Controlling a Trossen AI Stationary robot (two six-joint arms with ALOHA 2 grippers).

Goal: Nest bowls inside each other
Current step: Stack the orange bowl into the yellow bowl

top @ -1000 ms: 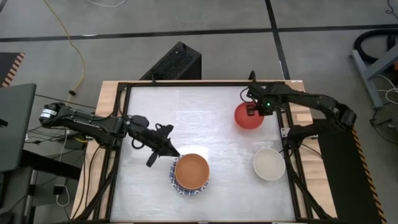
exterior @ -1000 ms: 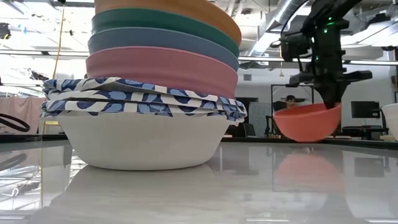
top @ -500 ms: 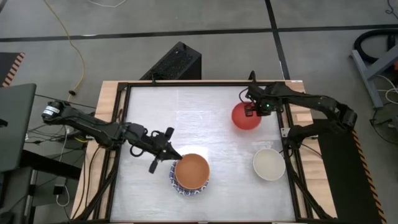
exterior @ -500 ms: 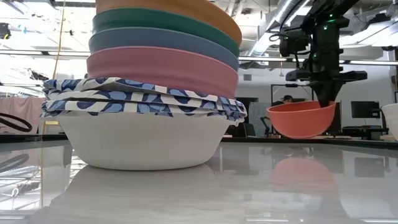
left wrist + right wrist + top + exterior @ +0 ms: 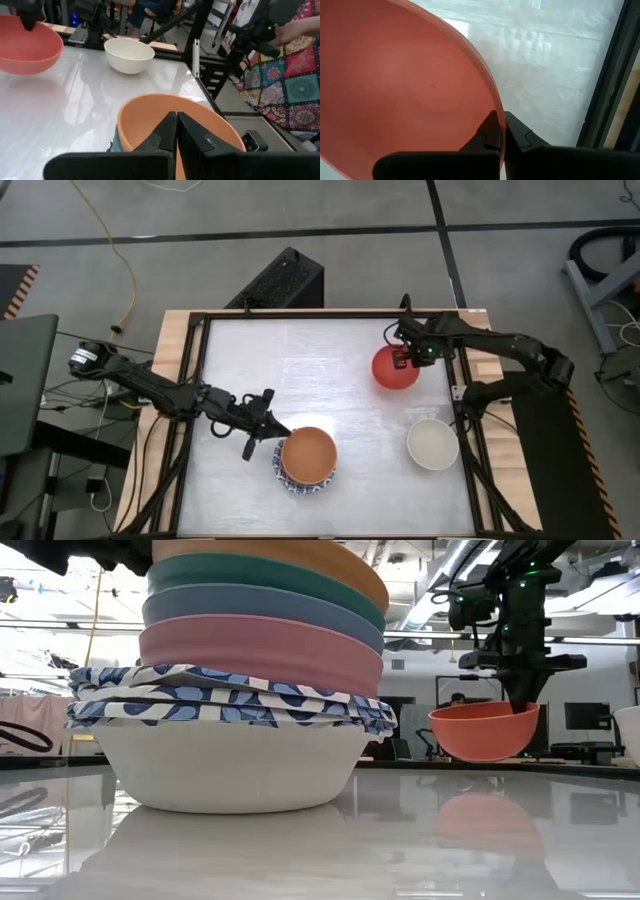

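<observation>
Where the table (image 5: 330,360) lies nearest the low camera, a stack of nested bowls (image 5: 245,690) rises as the landmark: white bowls with blue-patterned rims (image 5: 230,700) at the base, then pink (image 5: 260,650), dark blue (image 5: 260,608) and teal (image 5: 260,575) bowls, with the orange bowl (image 5: 308,455) uppermost. Just beside the stack, on its left in the high view, the left gripper (image 5: 272,428) reaches in high on an outstretched arm, its fingers (image 5: 172,132) pressed together on nothing, tips at the orange rim. Right of the stack, near the table's edge frame (image 5: 465,430), a cream bowl (image 5: 433,443) sits alone. Farther from the stack, toward the table's far right, the right gripper (image 5: 406,358) points downward, its fingers (image 5: 492,131) pinched tight on the rim of the red bowl (image 5: 395,367), which hangs clear of the surface above its own reflection. Beyond the table, a person (image 5: 458,700) sits in the room.
</observation>
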